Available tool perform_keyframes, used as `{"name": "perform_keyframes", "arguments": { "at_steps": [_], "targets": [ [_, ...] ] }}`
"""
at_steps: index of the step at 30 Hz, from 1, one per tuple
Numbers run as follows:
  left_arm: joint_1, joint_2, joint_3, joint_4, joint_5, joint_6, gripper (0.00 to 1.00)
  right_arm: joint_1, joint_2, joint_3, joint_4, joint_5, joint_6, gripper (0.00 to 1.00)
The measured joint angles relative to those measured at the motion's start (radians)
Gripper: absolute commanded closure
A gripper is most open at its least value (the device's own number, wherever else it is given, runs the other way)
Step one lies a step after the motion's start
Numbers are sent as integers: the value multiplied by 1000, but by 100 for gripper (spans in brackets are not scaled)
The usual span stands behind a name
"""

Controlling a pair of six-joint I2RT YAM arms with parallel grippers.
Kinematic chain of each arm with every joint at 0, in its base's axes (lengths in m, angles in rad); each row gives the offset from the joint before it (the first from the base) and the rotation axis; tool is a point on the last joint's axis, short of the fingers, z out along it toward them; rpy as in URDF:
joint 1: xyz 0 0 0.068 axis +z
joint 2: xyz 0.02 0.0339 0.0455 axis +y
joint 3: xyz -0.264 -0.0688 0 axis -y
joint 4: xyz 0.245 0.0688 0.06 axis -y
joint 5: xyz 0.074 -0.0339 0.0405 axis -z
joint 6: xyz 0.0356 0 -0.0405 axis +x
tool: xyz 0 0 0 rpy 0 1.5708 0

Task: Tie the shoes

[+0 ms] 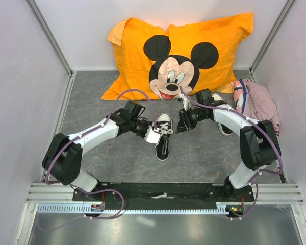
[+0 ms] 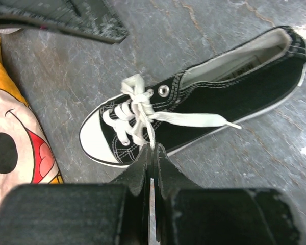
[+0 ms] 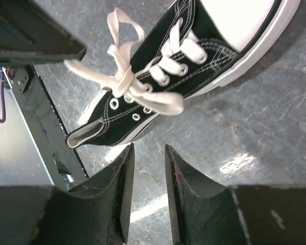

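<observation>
At the middle of a grey marbled table (image 1: 204, 153), a small black canvas sneaker with a white rubber toe cap (image 1: 163, 145) is seen from above, toe pointing far, between the two arms. The left gripper (image 1: 158, 131) is set against its laces from the left, and the right gripper (image 1: 181, 124) hangs just beside it on the right. A second matching sneaker (image 1: 225, 129) lies further right, partly hidden by the right arm. An orange cartoon-mouse pillow (image 1: 143, 51) and a pink cloth bundle (image 1: 260, 102) are placed at the far side.

From the left wrist, the claw is seen shut tight on a strand of long white lace (image 2: 148, 133) coming from the loose knot, probably so that it can be drawn taut.

From the right wrist, the claw is seen partly open with nothing between its fingers. It is aimed at the table beside the sneaker, near a free lace end (image 3: 160, 102), and is judged ready to take that end.
</observation>
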Motion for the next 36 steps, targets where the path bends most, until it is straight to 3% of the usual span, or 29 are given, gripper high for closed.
{"name": "perform_keyframes", "arguments": {
  "at_steps": [19, 36],
  "targets": [
    [12, -59, -66, -69, -4, 58, 98, 52, 89, 93, 80, -52, -215, 52],
    [52, -83, -109, -129, -8, 113, 98, 108, 121, 124, 69, -48, -387, 60]
  ]
}}
